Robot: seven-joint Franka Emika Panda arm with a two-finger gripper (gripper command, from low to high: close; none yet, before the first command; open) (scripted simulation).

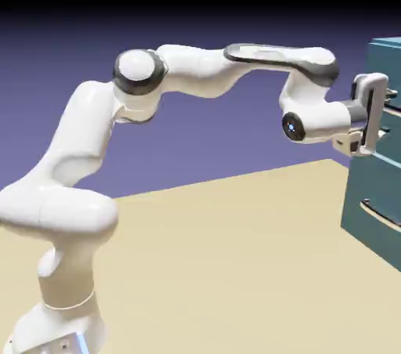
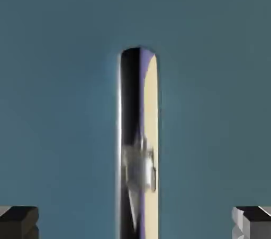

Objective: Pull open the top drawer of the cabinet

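The teal-blue cabinet (image 1: 370,188) stands at the exterior view's right edge. My gripper (image 1: 381,113) is level with the top drawer (image 1: 391,63) and right at its silver bar handle (image 1: 392,96). In the hand view the top drawer front (image 2: 63,74) fills the picture. The handle (image 2: 138,143) runs up the middle and ends in a rounded tip. My gripper (image 2: 135,224) is open: the two grey fingertips (image 2: 18,222) sit far apart at the bottom corners, with the bar centred between them and untouched.
The lower drawer's handle (image 1: 381,215) shows beneath my hand. The tan table top (image 1: 235,266) stretches between the robot base and the cabinet.
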